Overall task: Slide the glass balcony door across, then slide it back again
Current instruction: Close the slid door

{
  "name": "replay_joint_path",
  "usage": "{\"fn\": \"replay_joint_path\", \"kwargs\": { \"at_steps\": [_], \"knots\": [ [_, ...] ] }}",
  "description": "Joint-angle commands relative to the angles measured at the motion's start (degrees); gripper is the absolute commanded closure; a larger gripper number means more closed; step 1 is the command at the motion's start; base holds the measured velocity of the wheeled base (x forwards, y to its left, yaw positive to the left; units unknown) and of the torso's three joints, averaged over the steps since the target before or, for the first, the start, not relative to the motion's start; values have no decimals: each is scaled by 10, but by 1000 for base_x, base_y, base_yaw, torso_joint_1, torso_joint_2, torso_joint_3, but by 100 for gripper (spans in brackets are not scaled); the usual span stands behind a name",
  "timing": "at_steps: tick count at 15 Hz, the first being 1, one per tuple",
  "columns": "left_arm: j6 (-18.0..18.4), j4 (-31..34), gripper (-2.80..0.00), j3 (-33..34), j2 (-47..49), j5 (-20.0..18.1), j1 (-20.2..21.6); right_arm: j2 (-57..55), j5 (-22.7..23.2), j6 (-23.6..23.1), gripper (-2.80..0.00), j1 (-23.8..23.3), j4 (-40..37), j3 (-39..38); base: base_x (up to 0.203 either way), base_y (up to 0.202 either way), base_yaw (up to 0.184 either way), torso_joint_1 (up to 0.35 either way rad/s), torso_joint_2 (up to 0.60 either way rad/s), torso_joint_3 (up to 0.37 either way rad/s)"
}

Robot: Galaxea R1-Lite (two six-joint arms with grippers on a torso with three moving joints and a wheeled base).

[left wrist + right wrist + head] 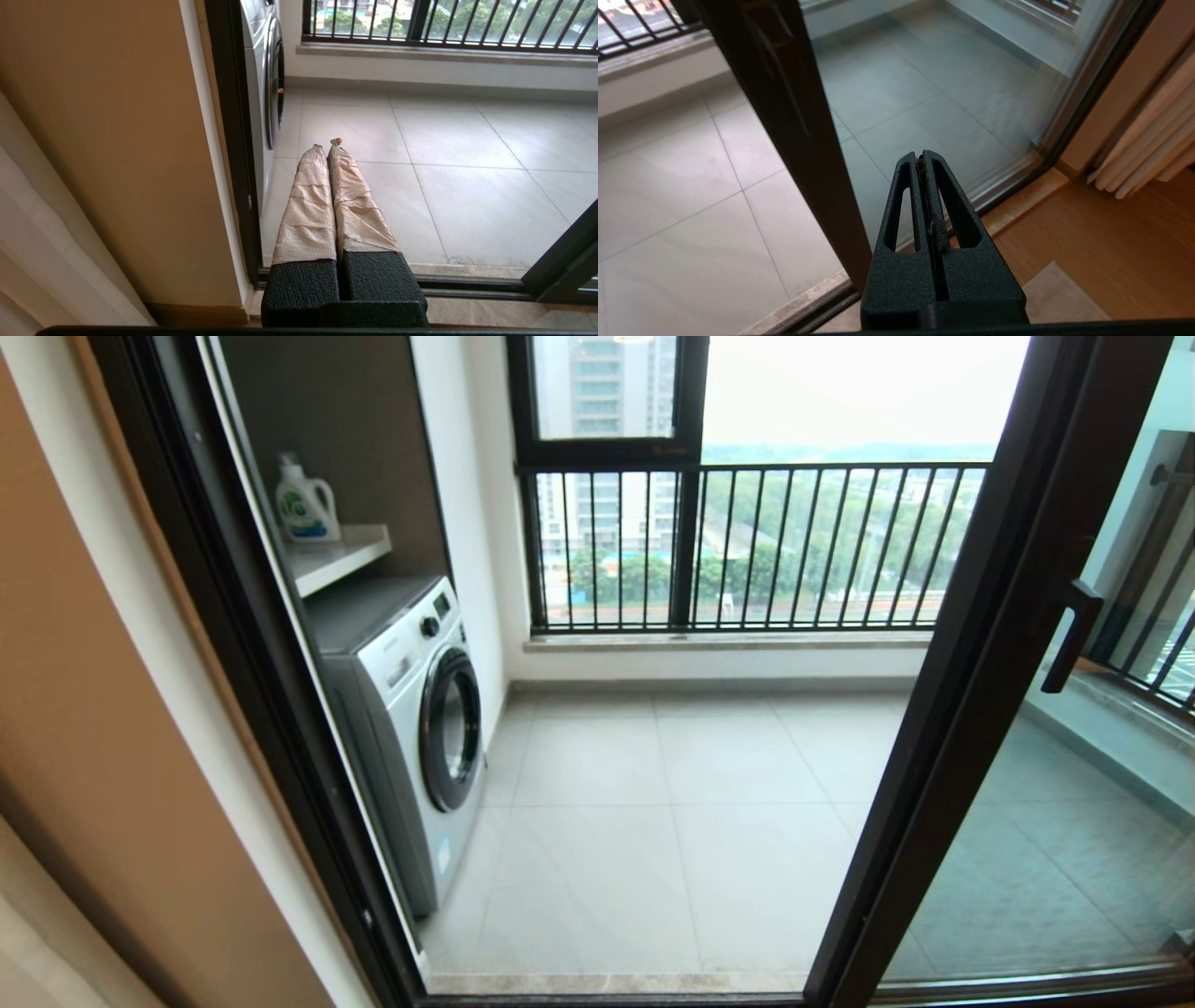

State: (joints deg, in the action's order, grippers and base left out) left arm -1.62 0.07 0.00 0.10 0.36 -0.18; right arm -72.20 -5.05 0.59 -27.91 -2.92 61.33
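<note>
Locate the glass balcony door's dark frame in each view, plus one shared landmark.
Head view: the glass balcony door slants along the right side, slid open.
Left wrist view: only its frame's foot shows, at the lower right corner.
Right wrist view: its frame post runs from the top edge down to the middle.
Shared landmark: the balcony railing.

From my head camera I look forward and down through the doorway at the balcony floor (653, 803), glass balcony door (971, 728) at frame right. My left wrist camera sits low, facing the same tiles and washing machine (268, 70). My right wrist camera looks close at the door's frame.
</note>
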Motion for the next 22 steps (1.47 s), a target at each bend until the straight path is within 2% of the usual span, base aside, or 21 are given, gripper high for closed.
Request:
{"fn": "replay_joint_path", "kwargs": {
  "at_steps": [1, 3, 6, 8, 10, 11, 16, 22],
  "knots": [
    [0, 0, 0, 0, 0, 0, 0, -45, 27, -10, 0, -65, -3, 12, 0, 0, 0, 0, 0, 0],
    [0, -1, 0, 0, 0, 1, 0, -99, 68, -13, 0, -105, -4, 43, 0, 0, 0, 0, 0, 0],
    [0, 0, 0, 0, 0, 1, 0, -203, 121, -12, 0, -142, -4, 115, 0, 0, 0, 0, 0, 0],
    [0, 0, 0, 0, 0, 1, 0, -265, 176, -12, 0, -153, -2, 170, 0, 0, 0, 0, 0, 0],
    [0, 0, 0, 0, 0, 1, 0, -318, 251, -14, 0, -156, 0, 214, 0, 0, 0, 0, 0, 0],
    [0, 0, 0, 0, 0, 1, 0, -345, 269, -15, 0, -156, 1, 240, 0, 0, 0, 0, 0, 0],
    [0, 0, 0, 0, 0, 0, 0, -441, 300, -24, 0, -122, 0, 367, 0, 0, 0, 0, 0, 0],
    [0, 0, 0, 0, 0, 0, 0, -432, 305, -11, 0, -53, -1, 368, 0, 0, 0, 0, 0, 0]
  ]
}}
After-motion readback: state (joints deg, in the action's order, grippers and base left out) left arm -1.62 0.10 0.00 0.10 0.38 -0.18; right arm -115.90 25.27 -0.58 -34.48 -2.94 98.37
